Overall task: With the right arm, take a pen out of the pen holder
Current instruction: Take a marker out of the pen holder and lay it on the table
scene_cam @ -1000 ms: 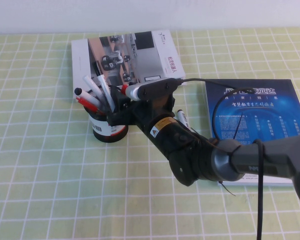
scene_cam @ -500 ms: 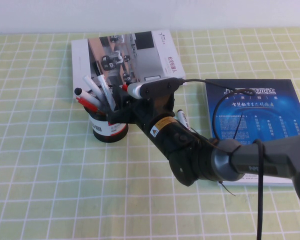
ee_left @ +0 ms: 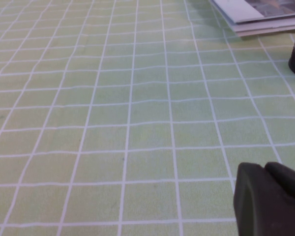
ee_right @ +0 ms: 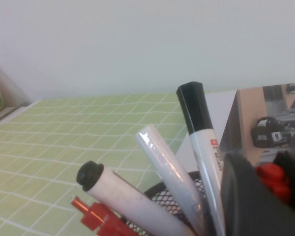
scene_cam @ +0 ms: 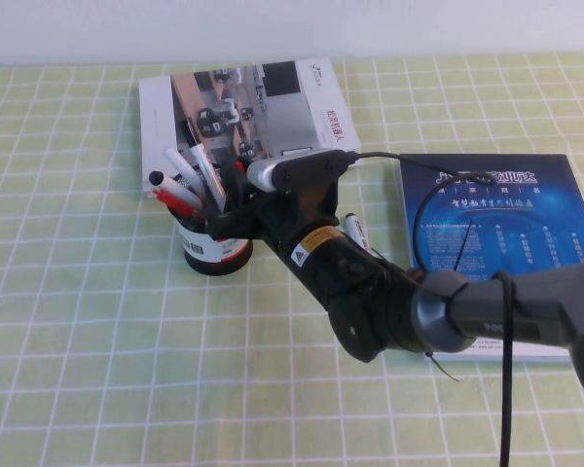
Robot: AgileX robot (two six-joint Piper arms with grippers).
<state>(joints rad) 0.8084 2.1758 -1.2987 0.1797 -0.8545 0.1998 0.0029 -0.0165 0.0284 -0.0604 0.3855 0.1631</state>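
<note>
The right gripper (scene_cam: 230, 206) reaches in over the mouth of the pen holder (scene_cam: 214, 255). Its jaws are drawn close together and press on either side of the red cap of a red-capped pen (ee_right: 269, 178), which stands in the holder on the side towards the arm.

The pen holder is a black mesh cup with a white label. It stands upright on the tabletop, left of centre and towards the far edge. Besides the gripped pen it holds a white marker with a black cap (ee_right: 199, 128), a pale glossy pen (ee_right: 162, 162), a white pen with a round black end (ee_right: 118, 189) and a red pen (ee_right: 98, 216). All four lean away from the gripper, towards the left edge of the tabletop.

Just behind the holder a brochure (scene_cam: 243, 107) lies flat against the far edge. Another marker (scene_cam: 355, 229) lies on the green checked cloth (scene_cam: 97, 341), partly hidden beside the right arm. A blue book (scene_cam: 501, 243) lies flat near the right edge, with the arm's black cable looping over it.

The left gripper (ee_left: 268, 196) hangs low over bare cloth, well apart from the holder. Whether it is open or closed cannot be told.
</note>
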